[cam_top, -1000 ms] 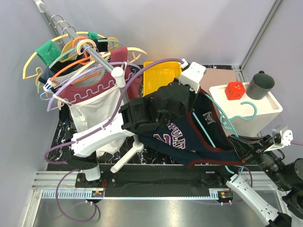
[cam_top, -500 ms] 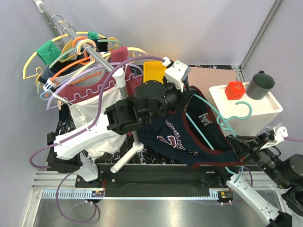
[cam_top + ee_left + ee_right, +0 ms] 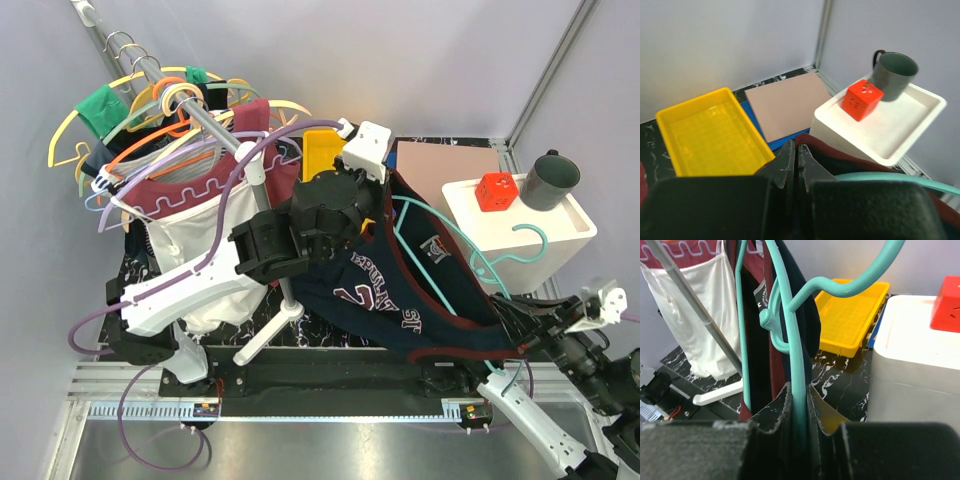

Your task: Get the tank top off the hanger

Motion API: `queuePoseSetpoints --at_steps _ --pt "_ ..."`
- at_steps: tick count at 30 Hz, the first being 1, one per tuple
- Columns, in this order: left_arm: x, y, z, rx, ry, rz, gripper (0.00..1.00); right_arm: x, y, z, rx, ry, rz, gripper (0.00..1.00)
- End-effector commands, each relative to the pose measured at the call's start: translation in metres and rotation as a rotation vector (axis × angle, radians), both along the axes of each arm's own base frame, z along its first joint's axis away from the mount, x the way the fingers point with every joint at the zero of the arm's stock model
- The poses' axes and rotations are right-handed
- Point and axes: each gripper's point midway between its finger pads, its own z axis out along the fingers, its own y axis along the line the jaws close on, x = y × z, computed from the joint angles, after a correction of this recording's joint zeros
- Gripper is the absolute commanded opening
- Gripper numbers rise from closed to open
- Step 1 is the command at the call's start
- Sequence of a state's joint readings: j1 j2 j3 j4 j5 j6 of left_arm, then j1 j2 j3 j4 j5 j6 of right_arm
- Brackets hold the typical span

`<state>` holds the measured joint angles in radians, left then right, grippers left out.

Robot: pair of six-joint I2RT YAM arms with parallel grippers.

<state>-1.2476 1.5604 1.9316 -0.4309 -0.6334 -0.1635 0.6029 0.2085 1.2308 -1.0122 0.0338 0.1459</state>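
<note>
Gripping: left gripper (image 3: pixel 797 159) pinches one tank top (image 3: pixel 420 292) | right gripper (image 3: pixel 799 405) clamps one hanger (image 3: pixel 796 365) | one mug (image 3: pixel 895 75), one red cube (image 3: pixel 861 100)

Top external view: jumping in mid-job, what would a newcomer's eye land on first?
The dark navy tank top stretched across mid-table, its maroon trim pinched by the left gripper, draped on the teal hanger that the right gripper clamps at near right. Then the crowded rail of coloured hangers at far left, and the red cube on the white box at right.
</note>
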Motion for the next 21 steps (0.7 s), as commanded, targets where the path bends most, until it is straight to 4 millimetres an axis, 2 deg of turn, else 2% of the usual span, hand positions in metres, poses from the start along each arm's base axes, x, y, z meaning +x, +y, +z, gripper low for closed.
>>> queuePoseSetpoints --at_steps 1,6,10,14,18,21 --pt "0.025 0.036 0.027 -0.05 -0.049 0.219 0.0 -0.004 -0.021 0.007 0.027 -0.066 -0.08 0.0" --pt "0.033 0.038 0.015 -0.006 -0.044 0.269 0.0 -0.005 -0.051 0.025 0.119 -0.127 -0.221 0.0" --pt "0.03 0.034 0.008 0.003 -0.022 0.242 0.0 0.001 -0.062 0.03 0.13 -0.122 -0.296 0.0" --pt "0.029 0.038 -0.003 0.031 0.003 0.251 0.0 0.005 -0.07 0.045 0.159 -0.169 -0.349 0.0" --pt "0.027 0.032 -0.004 0.052 -0.001 0.21 0.0 0.013 -0.06 0.047 0.168 -0.142 -0.329 0.0" --pt "0.026 0.021 -0.01 0.084 -0.008 0.155 0.0 0.038 -0.035 0.044 0.124 -0.122 -0.292 0.0"
